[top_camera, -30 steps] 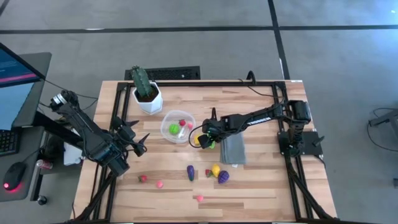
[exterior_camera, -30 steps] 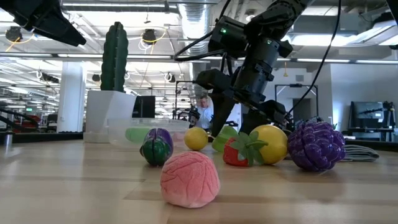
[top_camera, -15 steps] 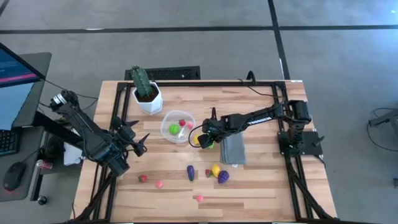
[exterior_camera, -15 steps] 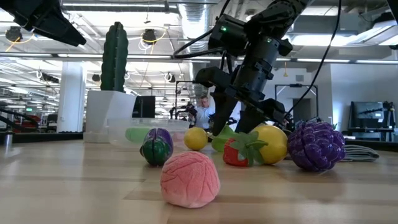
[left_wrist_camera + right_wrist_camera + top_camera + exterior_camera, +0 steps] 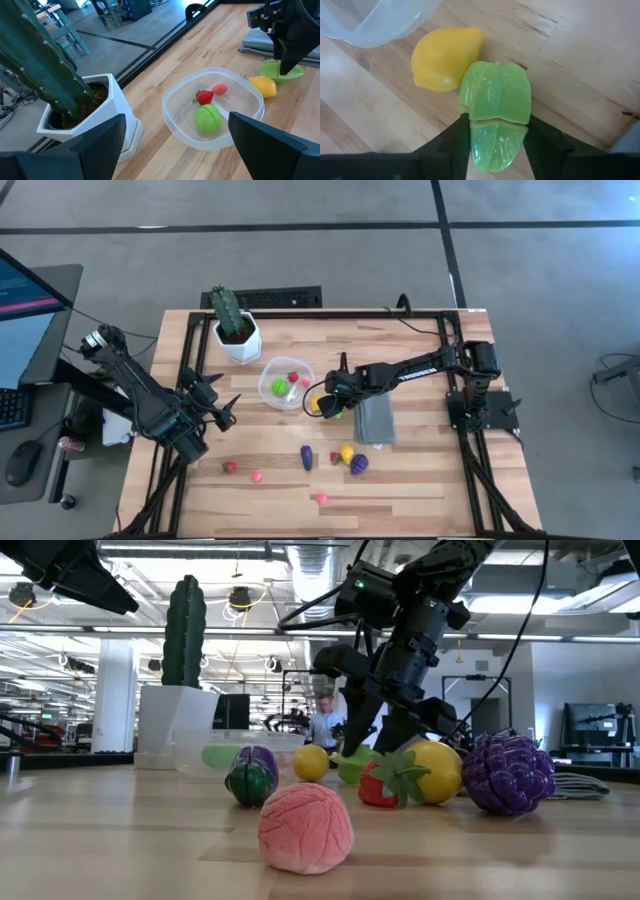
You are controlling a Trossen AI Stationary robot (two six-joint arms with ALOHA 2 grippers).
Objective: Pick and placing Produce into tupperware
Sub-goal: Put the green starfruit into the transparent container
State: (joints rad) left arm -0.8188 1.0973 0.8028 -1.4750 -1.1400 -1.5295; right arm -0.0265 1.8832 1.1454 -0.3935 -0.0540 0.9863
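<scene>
The tupperware [image 5: 286, 383] stands near the table's middle and holds a green, a red and a pink toy [image 5: 207, 119]. Just right of it, a green toy vegetable [image 5: 495, 107] lies on the wood beside a yellow lemon [image 5: 445, 57]. My right gripper [image 5: 335, 408] comes down on the green piece and is shut on it. More produce lies nearer the front edge: a purple eggplant [image 5: 306, 457], a yellow piece [image 5: 347, 452], purple grapes [image 5: 358, 464] and small red and pink pieces. My left gripper [image 5: 228, 408] waits open at the table's left side. My right gripper pinches the green toy vegetable between its two fingers [image 5: 462, 135], at the piece's narrower lower half [image 5: 495, 140]. The fingers come from above, slanting down steeply. The piece rests on the table, its side touching the yellow lemon.
A cactus in a white pot [image 5: 235, 325] stands behind the tupperware at the far left. A folded grey cloth [image 5: 375, 420] lies right of my right gripper. In the low view a pink piece [image 5: 305, 828] lies nearest the front edge.
My right gripper has stayed in place while its fingers have closed in on the green toy vegetable. The piece remains on the table.
</scene>
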